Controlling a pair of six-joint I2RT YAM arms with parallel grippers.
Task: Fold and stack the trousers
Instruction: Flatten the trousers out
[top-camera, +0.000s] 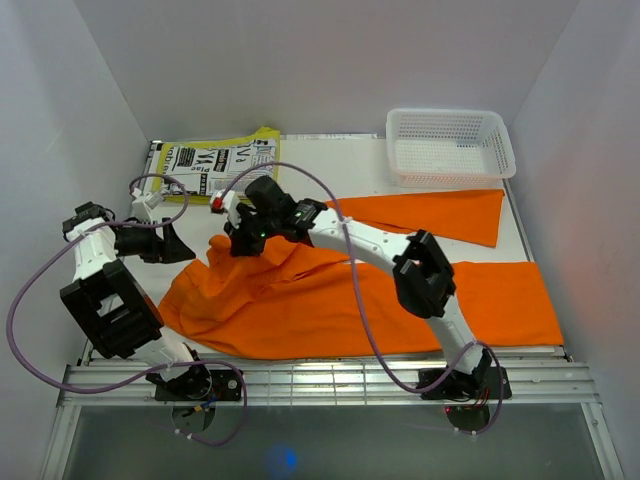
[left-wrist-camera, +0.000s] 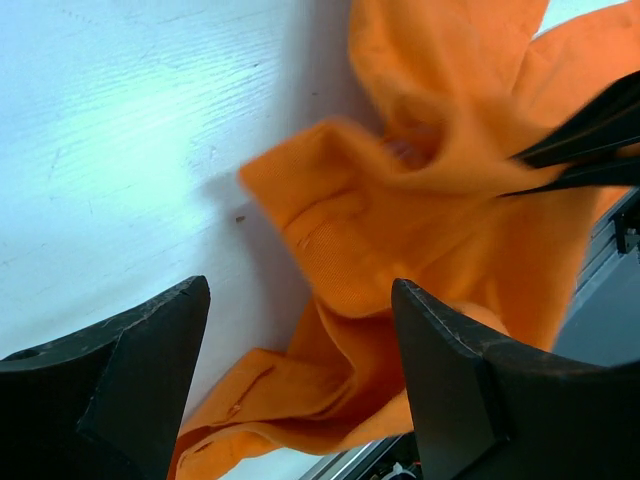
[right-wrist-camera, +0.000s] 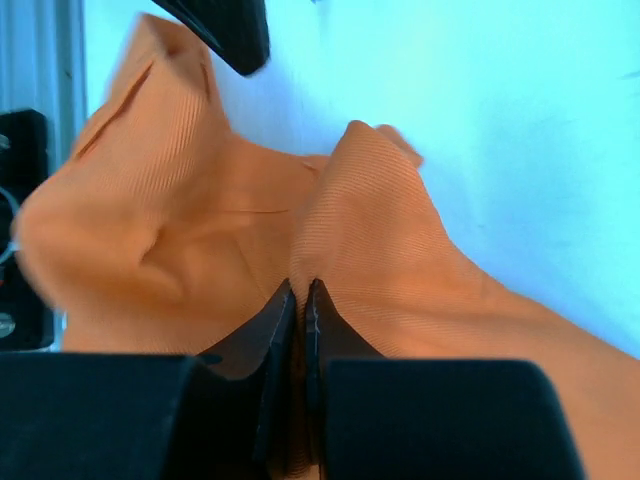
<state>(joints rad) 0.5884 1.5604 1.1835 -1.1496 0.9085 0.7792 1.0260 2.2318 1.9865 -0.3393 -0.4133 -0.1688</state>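
The right claw (right-wrist-camera: 300, 296) was clenched on a raised ridge of the trousers (top-camera: 400, 300). Its two fingers were pressed together with orange cloth pinched between them, and more cloth humped up on either side of the tips. The left claw (left-wrist-camera: 298, 292) was released, its fingers spread wide and holding nothing. A crumpled edge of the waist end lay just ahead of it and partly between its fingers, with bare table (left-wrist-camera: 120, 150) on its left-finger side.

From above, the two claws sat near each other at the bunched waist end. Both legs ran flat away from the right claw across the table, one ending just short of the white basket (top-camera: 450, 145). The printed paper (top-camera: 215, 158) lay beyond the left claw, apart from the cloth.

This looked like the start of the first fold, with nothing yet doubled over. The next move probably called for the left claw to close on the waist edge in front of it. Both claws could then lift together and carry that end over the legs evenly. On one grip alone, the cloth would likely drag crooked.
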